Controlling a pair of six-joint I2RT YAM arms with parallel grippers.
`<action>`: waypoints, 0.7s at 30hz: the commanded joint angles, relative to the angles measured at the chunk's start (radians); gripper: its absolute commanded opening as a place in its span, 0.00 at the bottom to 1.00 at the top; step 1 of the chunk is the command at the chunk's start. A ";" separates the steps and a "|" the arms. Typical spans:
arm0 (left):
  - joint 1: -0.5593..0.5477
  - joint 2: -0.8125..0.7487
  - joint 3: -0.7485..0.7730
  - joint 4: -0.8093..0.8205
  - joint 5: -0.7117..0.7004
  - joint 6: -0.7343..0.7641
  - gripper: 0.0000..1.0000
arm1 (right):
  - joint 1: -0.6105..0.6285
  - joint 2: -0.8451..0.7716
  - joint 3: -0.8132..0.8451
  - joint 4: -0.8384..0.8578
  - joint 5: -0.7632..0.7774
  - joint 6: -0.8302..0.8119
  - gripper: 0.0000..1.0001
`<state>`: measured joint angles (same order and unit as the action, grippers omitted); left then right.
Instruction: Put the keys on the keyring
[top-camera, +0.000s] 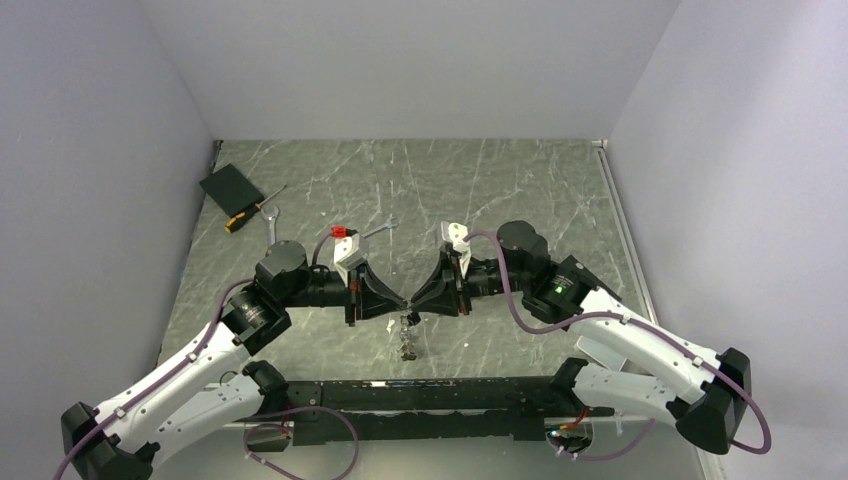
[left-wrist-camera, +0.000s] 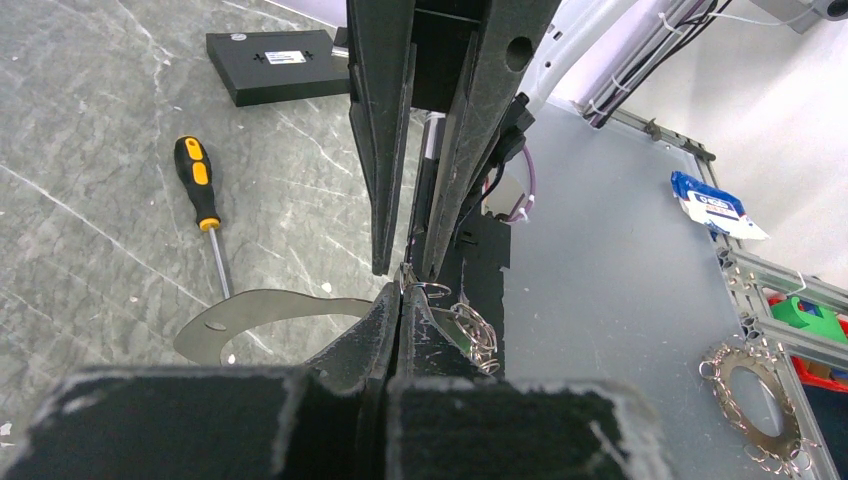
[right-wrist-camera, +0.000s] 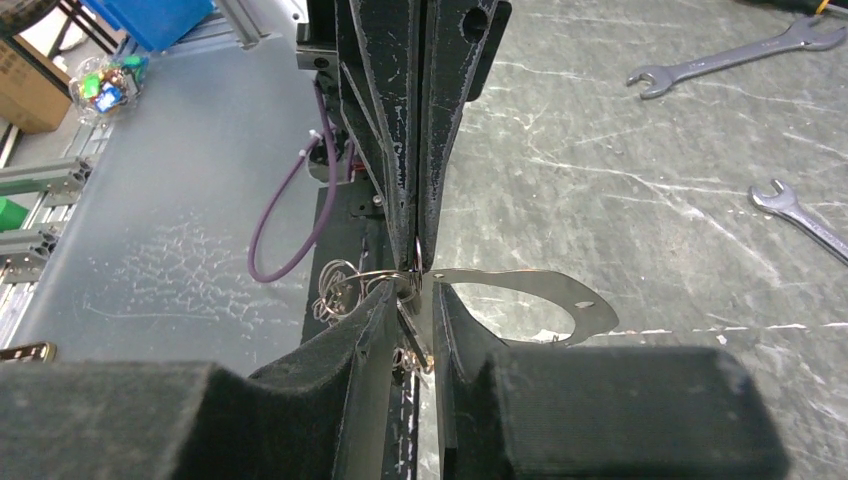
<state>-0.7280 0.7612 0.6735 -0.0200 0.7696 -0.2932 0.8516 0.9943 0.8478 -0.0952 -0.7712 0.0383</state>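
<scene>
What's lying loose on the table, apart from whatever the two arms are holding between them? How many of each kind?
Wrenches: 2
Screwdriver: 1
Black box: 1
Total: 4

Keyring mid-table, screwdriver beside box, far left

Our top external view looks down from above and behind the arm bases at 6 o'clock, taking in the whole table from afar. Our wrist views sit close behind their own fingers. On that clock, the left gripper faces 3 o'clock and the right gripper faces 9 o'clock. Both wrist views share the keyring; the top and left wrist views share the screwdriver.
</scene>
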 joint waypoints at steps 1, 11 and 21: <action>-0.005 -0.017 0.015 0.072 0.002 0.009 0.00 | -0.002 0.003 0.037 0.066 -0.033 0.008 0.23; -0.005 -0.008 0.016 0.074 0.007 0.009 0.00 | -0.002 0.025 0.039 0.088 -0.036 0.014 0.14; -0.005 -0.004 0.014 0.071 -0.005 0.010 0.00 | -0.002 0.029 0.041 0.074 -0.044 0.005 0.00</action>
<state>-0.7280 0.7620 0.6735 -0.0219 0.7635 -0.2928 0.8513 1.0241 0.8478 -0.0593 -0.7921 0.0528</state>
